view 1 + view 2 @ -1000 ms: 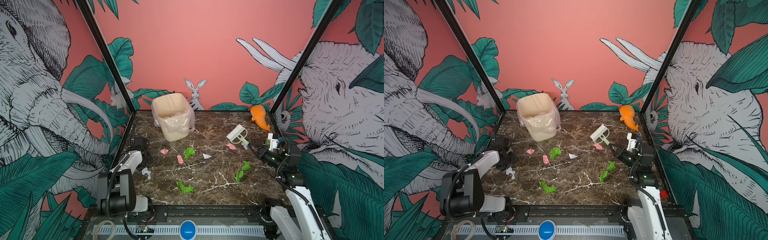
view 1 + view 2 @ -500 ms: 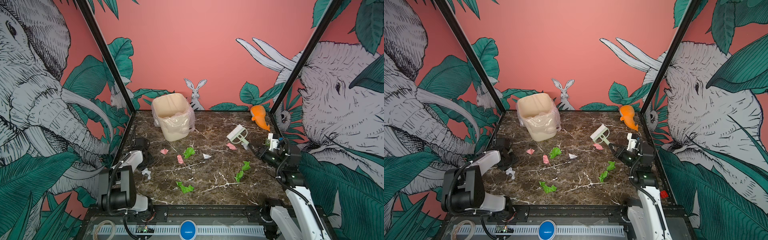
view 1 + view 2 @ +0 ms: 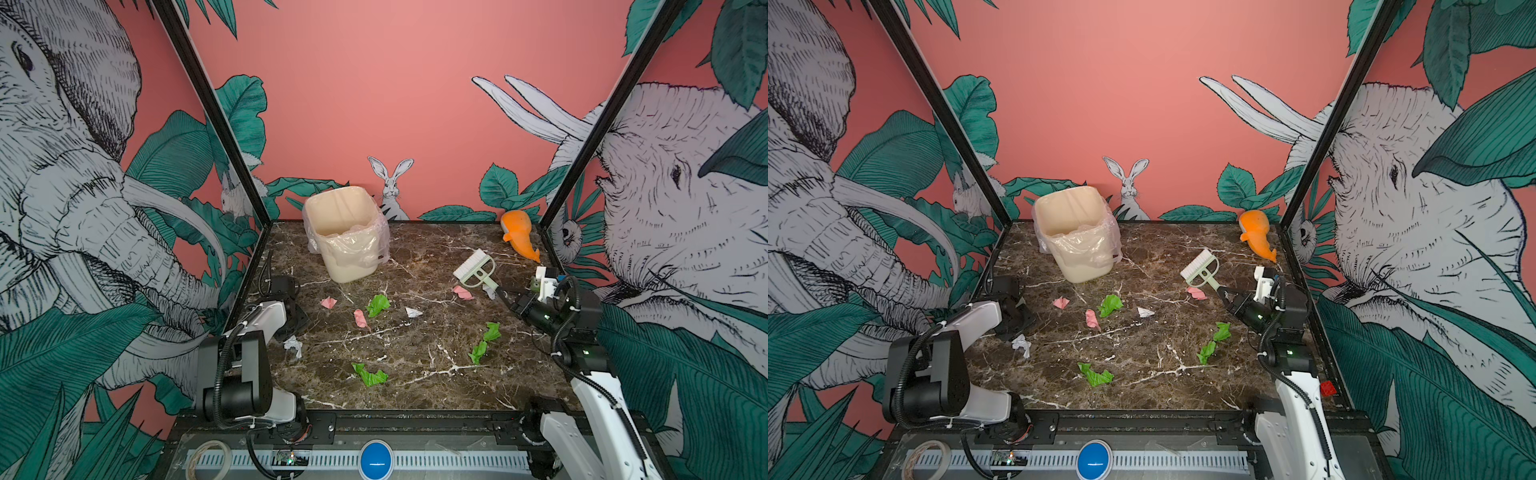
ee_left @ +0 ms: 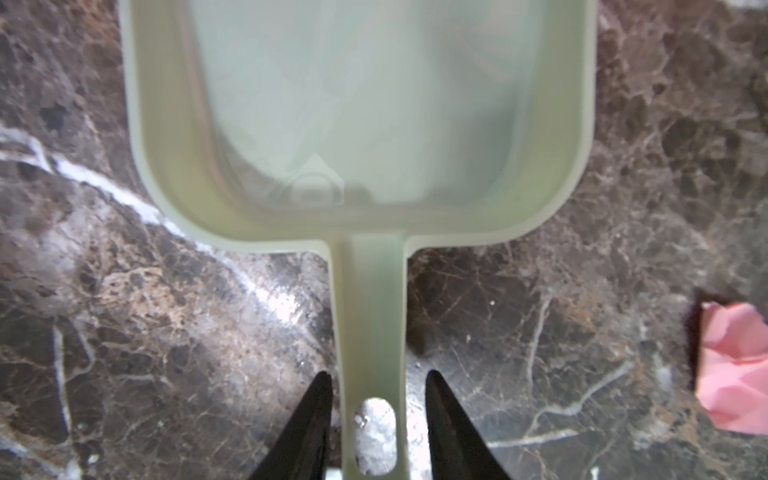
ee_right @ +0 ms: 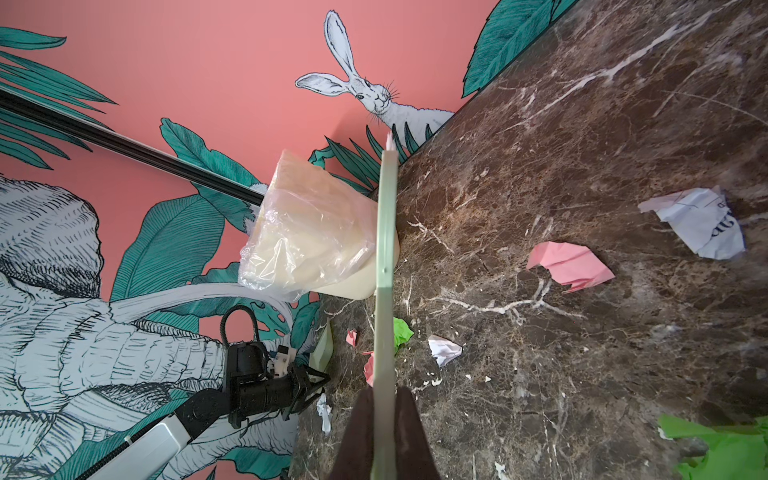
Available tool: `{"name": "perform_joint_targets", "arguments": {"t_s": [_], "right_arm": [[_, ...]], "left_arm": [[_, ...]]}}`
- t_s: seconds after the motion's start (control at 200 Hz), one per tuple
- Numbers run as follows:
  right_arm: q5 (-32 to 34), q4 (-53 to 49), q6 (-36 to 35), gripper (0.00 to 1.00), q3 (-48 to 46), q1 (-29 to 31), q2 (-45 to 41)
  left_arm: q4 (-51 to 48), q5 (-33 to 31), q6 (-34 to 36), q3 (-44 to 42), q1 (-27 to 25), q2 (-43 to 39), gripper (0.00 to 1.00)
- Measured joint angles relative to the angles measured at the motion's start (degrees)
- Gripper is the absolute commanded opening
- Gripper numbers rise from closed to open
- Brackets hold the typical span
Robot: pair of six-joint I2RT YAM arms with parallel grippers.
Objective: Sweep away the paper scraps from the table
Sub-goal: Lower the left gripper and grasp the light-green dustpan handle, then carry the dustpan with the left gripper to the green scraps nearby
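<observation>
Several paper scraps lie across the table (image 3: 415, 386): green ones (image 3: 377, 304) (image 3: 370, 375) (image 3: 478, 352), pink ones (image 3: 328, 302) (image 3: 462, 292) and white ones (image 3: 412, 312) (image 3: 293, 345). My left gripper (image 4: 377, 374) is low at the table's left edge and stands open. Its jaws straddle the handle of the pale green dustpan (image 4: 361, 104) with a thin gap on each side. A pink scrap (image 4: 735, 370) lies beside it. On the right, my right gripper (image 3: 505, 296) (image 5: 384, 390) is shut on the handle of the small brush (image 3: 473, 266), whose white bristles point toward the back.
A cream bin (image 3: 349, 237) lined with a clear bag stands at the back left. An orange whale toy (image 3: 519, 237) lies in the back right corner. Black frame posts and printed walls close in the left, right and back sides.
The left gripper's jaws have narrowed around the dustpan handle and the left arm has shifted slightly. The right arm, the brush and the scraps have not moved.
</observation>
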Motion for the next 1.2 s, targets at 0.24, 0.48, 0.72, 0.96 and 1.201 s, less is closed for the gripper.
{"name": "perform_joint_targets", "arguments": {"t_s": [0.24, 0.48, 0.72, 0.96, 1.201], "right_arm": [[0.0, 0.0, 0.0, 0.0, 0.0, 0.0, 0.1], [0.0, 0.0, 0.0, 0.0, 0.0, 0.0, 0.4], [0.0, 0.0, 0.0, 0.0, 0.0, 0.0, 0.3], [0.0, 0.0, 0.0, 0.0, 0.0, 0.0, 0.2], [0.0, 0.0, 0.1, 0.0, 0.0, 0.0, 0.2]], "left_arm": [[0.4, -0.2, 0.0, 0.0, 0.0, 0.7, 0.37], [0.5, -0.3, 0.0, 0.0, 0.0, 1.2, 0.34], [0.5, -0.8, 0.2, 0.0, 0.0, 1.2, 0.34], [1.0, -1.0, 0.6, 0.0, 0.0, 2.0, 0.31], [1.5, -1.0, 0.6, 0.0, 0.0, 2.2, 0.25]]}}
